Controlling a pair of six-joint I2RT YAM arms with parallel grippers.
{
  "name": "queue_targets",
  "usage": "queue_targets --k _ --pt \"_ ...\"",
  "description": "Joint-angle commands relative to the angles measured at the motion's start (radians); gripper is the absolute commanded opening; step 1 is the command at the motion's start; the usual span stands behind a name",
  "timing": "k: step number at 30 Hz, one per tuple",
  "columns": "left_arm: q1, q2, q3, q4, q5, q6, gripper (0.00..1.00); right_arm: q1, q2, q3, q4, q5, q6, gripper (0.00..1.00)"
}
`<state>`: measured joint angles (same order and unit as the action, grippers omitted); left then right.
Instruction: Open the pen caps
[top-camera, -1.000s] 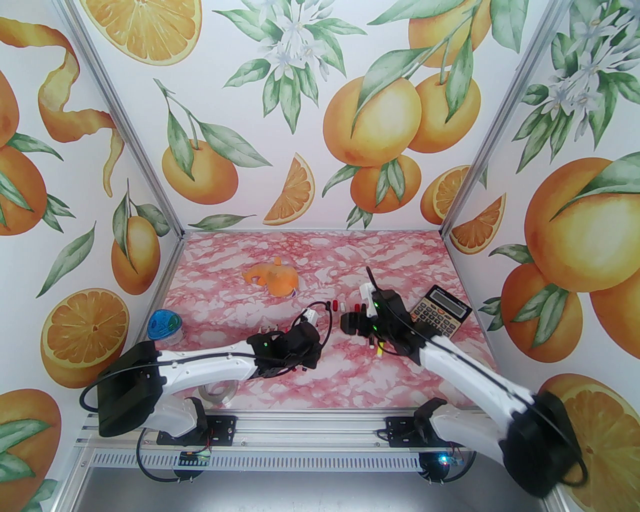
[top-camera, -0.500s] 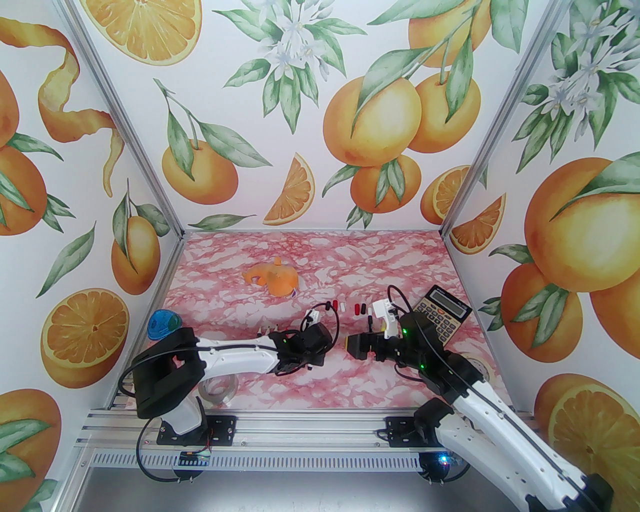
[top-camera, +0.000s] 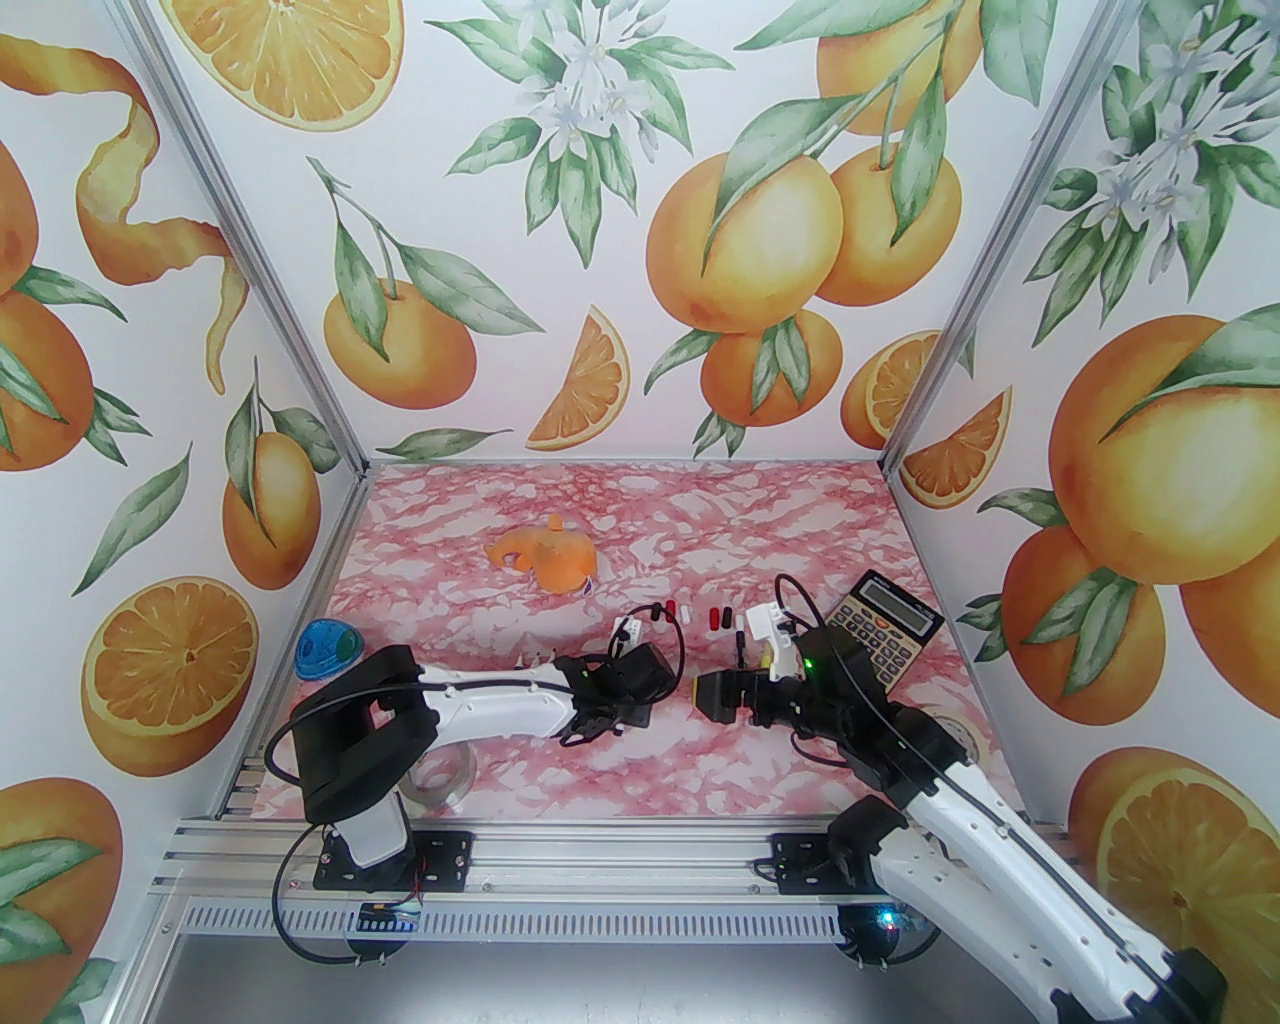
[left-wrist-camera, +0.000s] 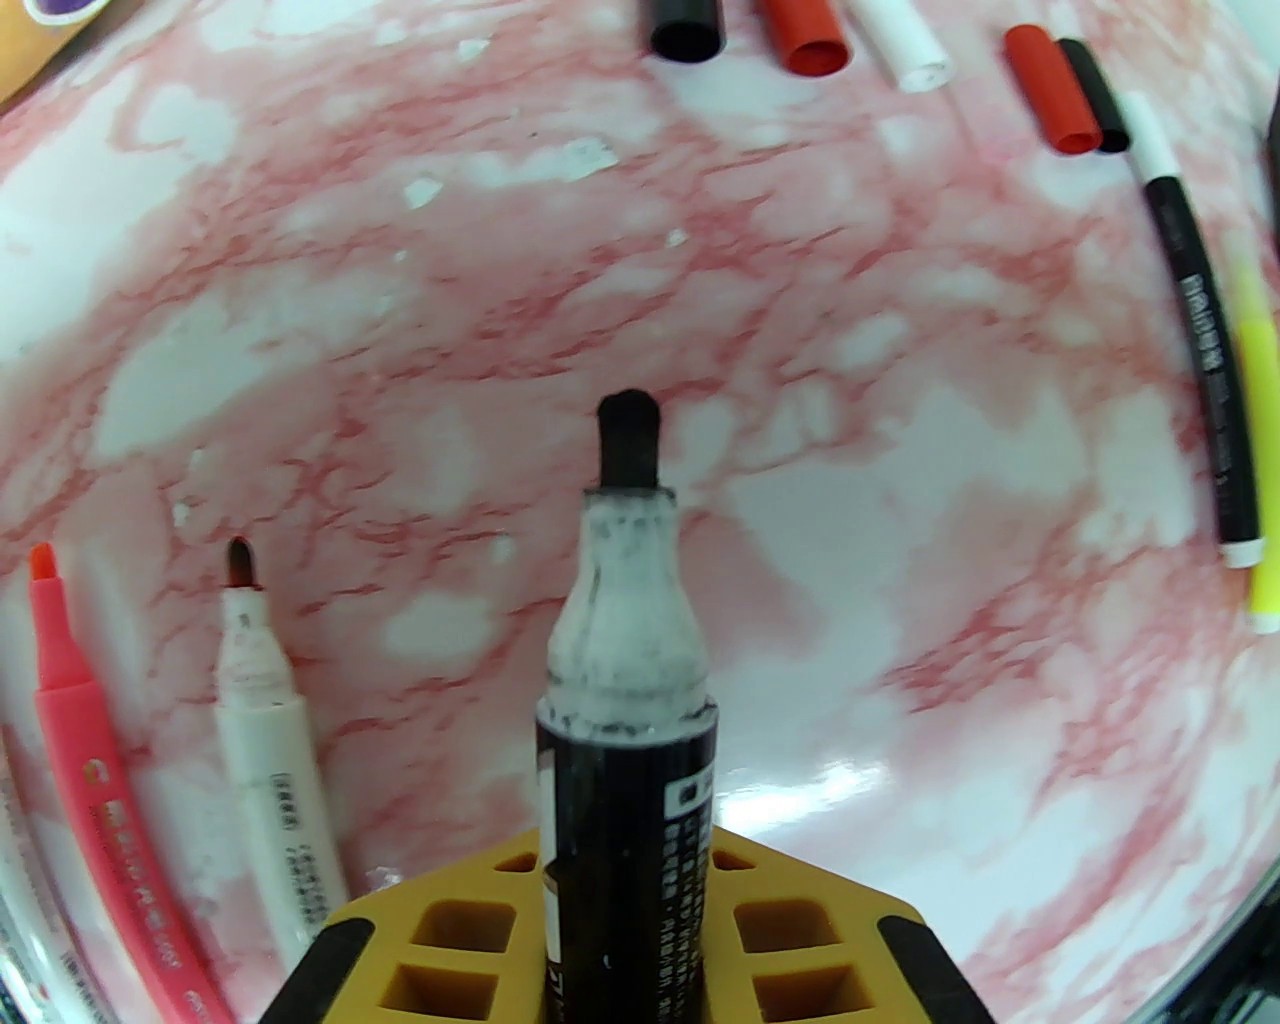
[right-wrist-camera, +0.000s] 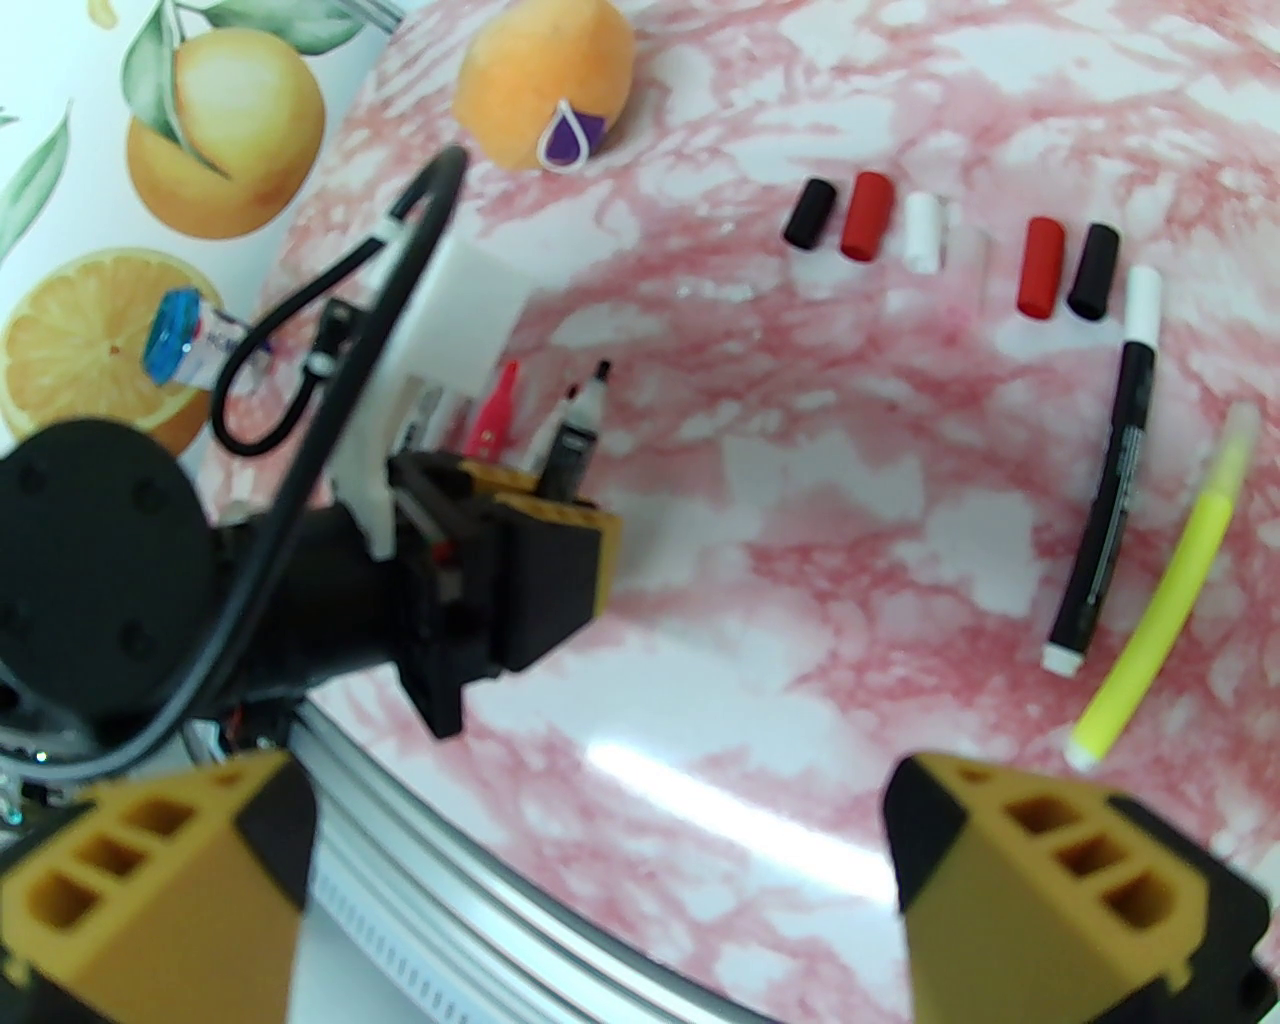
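Well, on my screen the left pincer (left-wrist-camera: 625, 880) is clenched on a thick black marker (left-wrist-camera: 625, 650). The barrel goes between its two yellow fingers (left-wrist-camera: 465, 925) and sticks out forward. The marker has no cap on it, so the stained white neck and the black felt tip are bare.

Just beside this pincer, on its left, lie a white pen (left-wrist-camera: 265, 720) and a pink pen (left-wrist-camera: 85, 740). Both are uncapped, and their tips point the same way as the marker.

The pen caps lie well ahead of the left pincer, loose on the pink marble table (top-camera: 650, 520). They make a row of three, black (right-wrist-camera: 808, 213), red (right-wrist-camera: 866, 215) and white (right-wrist-camera: 923, 232). A little to the right of them there is a pair, red (right-wrist-camera: 1040, 266) touching black (right-wrist-camera: 1092, 271).

Ahead and to the right of the left pincer lie a slim black pen (right-wrist-camera: 1105, 490) and a yellow pen (right-wrist-camera: 1165, 600), side by side. I cannot tell if these two carry caps.

The right pincer (right-wrist-camera: 600, 810) is released. Its jaws stand wide apart and nothing is between them. It faces the left pincer, with a bare strip of table between the two.

From the right pincer, the slim black pen and the yellow pen are ahead on its right, and the caps are farther ahead. A calculator (top-camera: 880, 625) lies behind the right pincer, near its wrist. An orange plush toy (top-camera: 545, 560) sits far ahead of the left pincer, beyond the caps.
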<state>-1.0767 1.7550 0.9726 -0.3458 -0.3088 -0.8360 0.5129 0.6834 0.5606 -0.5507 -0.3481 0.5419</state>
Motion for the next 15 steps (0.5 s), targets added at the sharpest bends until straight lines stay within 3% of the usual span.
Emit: queue_targets --k 1,13,15 --pt "0.008 0.015 0.018 -0.027 -0.02 -0.012 0.29 0.005 0.008 -0.006 -0.015 0.018 0.009 1.0" --pt "0.002 -0.041 0.018 -0.058 -0.038 -0.012 0.29 0.004 0.018 -0.013 -0.01 0.024 0.011 1.0" --pt "-0.003 -0.08 0.022 -0.053 -0.036 0.008 0.38 0.005 0.017 -0.016 -0.006 0.028 0.014 1.0"
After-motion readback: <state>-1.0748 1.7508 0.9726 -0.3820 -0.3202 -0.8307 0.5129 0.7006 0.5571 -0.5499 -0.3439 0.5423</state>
